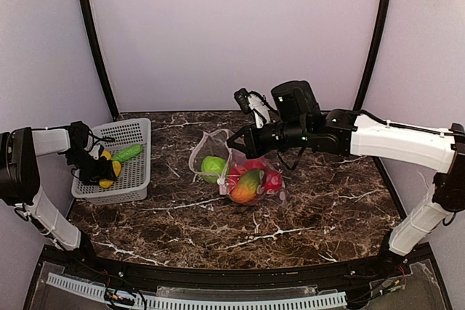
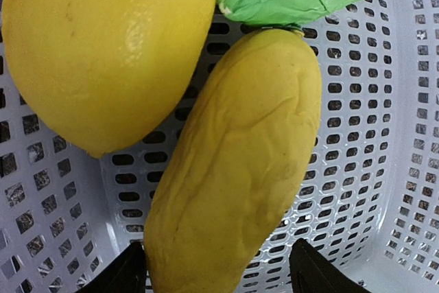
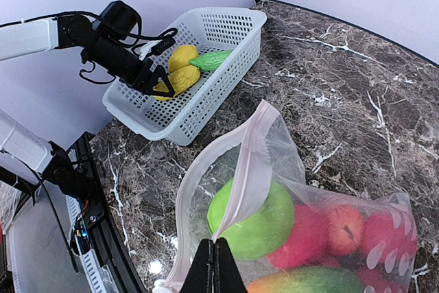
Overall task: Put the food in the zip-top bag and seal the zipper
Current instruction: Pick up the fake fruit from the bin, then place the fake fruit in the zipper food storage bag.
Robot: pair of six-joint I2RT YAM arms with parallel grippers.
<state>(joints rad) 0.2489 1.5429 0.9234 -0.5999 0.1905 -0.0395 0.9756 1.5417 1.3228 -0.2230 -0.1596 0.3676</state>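
Right fingers (image 3: 216, 269) pinch the pink zipper (image 3: 250, 162); left fingers (image 2: 312, 276) spread astride a wrinkled yellow fruit (image 2: 233, 169).

light: bright, even | shadows: soft | glare: yellow fruit (image 2: 134, 32) | focus: sharp

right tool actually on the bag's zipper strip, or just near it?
Touching. Right wrist view: the right tool is shut, with the pink zipper strip running straight into its closed tips.
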